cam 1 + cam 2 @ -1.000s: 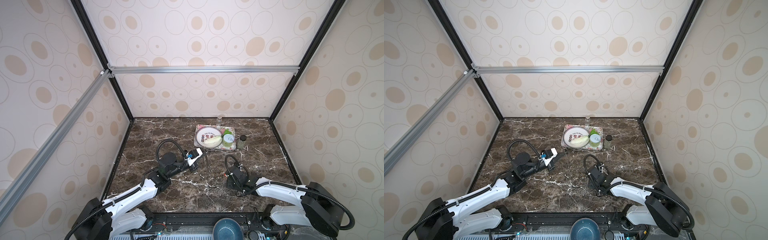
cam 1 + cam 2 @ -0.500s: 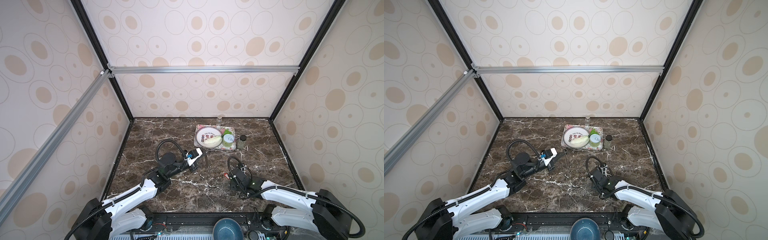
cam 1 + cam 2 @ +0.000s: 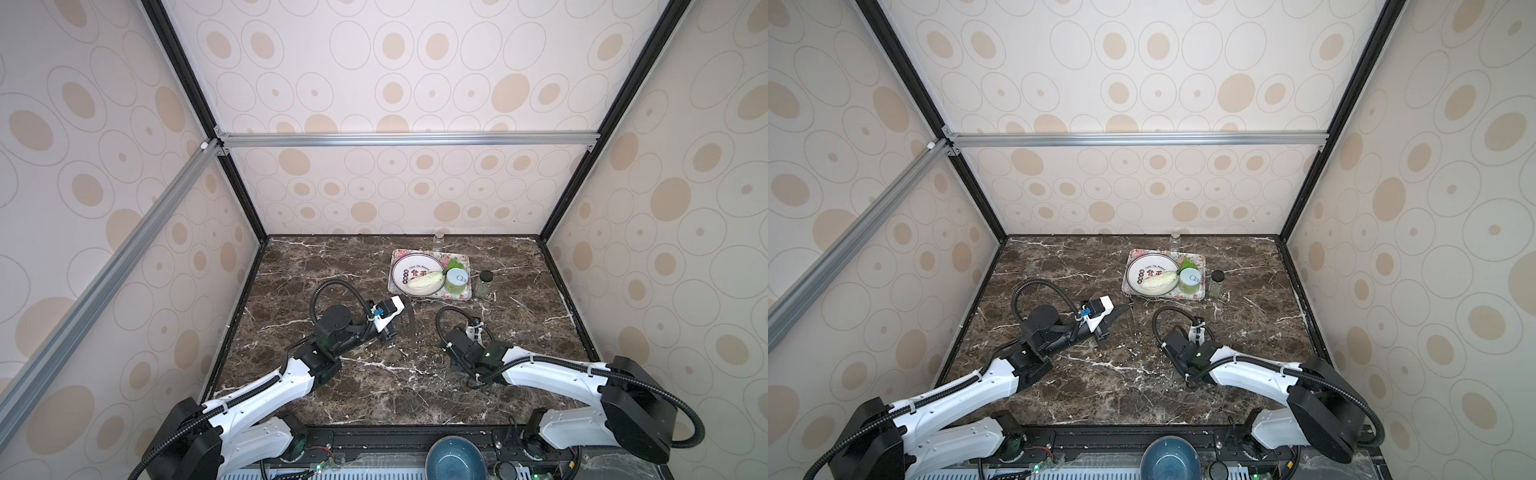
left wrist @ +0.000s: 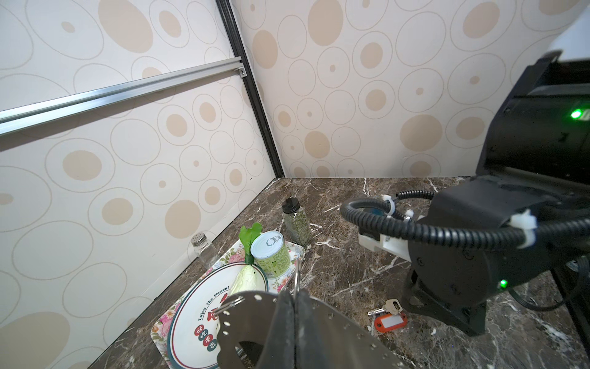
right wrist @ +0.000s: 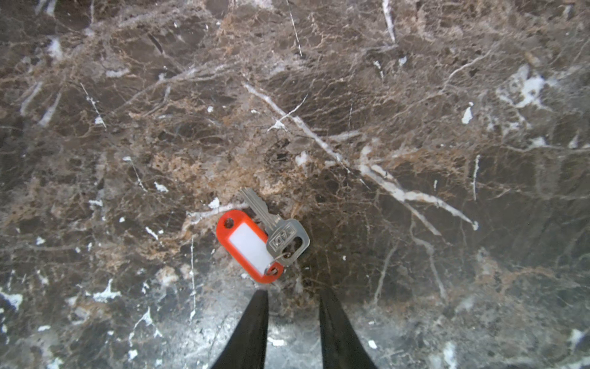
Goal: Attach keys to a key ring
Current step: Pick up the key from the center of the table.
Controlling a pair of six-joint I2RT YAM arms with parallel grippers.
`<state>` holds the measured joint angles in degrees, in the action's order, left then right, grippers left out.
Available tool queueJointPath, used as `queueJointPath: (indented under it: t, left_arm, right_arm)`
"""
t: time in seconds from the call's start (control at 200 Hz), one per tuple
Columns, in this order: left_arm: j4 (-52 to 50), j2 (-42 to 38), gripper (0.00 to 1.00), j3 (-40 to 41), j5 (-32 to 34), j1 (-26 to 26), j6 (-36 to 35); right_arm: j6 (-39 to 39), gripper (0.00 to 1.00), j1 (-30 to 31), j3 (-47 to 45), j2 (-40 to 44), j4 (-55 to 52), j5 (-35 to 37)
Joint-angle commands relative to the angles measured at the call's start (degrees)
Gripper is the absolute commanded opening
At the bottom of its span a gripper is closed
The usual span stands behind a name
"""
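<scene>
Red plastic tag with silver key lies on marble tabletop just ahead of right pincer, narrowly parted and empty, long axis oblique; left pincer grips grey crescent key ring

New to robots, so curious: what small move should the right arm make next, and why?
Probably ease the right fingers down and forward until they straddle the red plastic tag. They stand open just short of it, it lies on the brown marble table touching a silver metal key, and the left fingers clamp the flat grey holed key ring.
</scene>
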<state>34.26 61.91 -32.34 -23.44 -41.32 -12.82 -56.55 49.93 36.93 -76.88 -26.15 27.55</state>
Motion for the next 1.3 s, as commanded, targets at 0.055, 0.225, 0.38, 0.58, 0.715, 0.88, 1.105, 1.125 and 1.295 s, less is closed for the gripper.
queueJointPath:
  t: [0.055, 0.225, 0.38, 0.58, 0.715, 0.88, 1.105, 1.125, 1.295]
  left_arm:
    - [3.44, -1.35, 0.0, -0.13, 0.06, -0.38, 0.51]
    - [3.44, -1.42, 0.0, -0.05, 0.13, -0.37, 0.43]
    - [3.42, -1.55, 0.0, -0.05, 0.22, -0.41, 0.43]
    - [3.44, -1.61, 0.0, 0.04, 0.23, -0.39, 0.34]
    - [3.47, -1.53, 0.0, -0.09, 0.16, -0.42, 0.34]
    - [3.44, -1.53, 0.0, -0.05, 0.02, -0.4, 0.43]
    - [3.53, -1.35, 0.0, -0.18, -0.03, -0.41, 0.51]
    - [3.53, -1.35, 0.0, -0.18, -0.04, -0.39, 0.51]
    - [3.53, -1.18, 0.0, -0.23, -0.2, -0.35, 0.6]
  right_arm:
    - [-1.37, 0.29, 0.51, 2.7, -3.33, -1.76, 2.02]
    - [-1.29, 0.29, 0.46, 4.17, -6.61, -1.8, 2.46]
    - [-1.15, 0.29, 0.53, 5.26, -9.06, -1.72, 2.77]
    - [-1.37, 0.28, 0.45, 6.15, -10.99, -3.53, 4.3]
    - [-1.37, 0.25, 0.47, 5.88, -12.06, -3.91, 4.69]
    - [-1.18, 0.22, 0.48, 6.04, -12.81, -4.04, 4.37]
    - [-1.33, 0.18, 0.51, 4.92, -11.63, -3.85, 3.83]
    - [-1.33, 0.17, 0.52, 4.77, -11.5, -3.82, 3.83]
    - [-1.04, 0.14, 0.5, 4.72, -11.44, -3.84, 3.77]
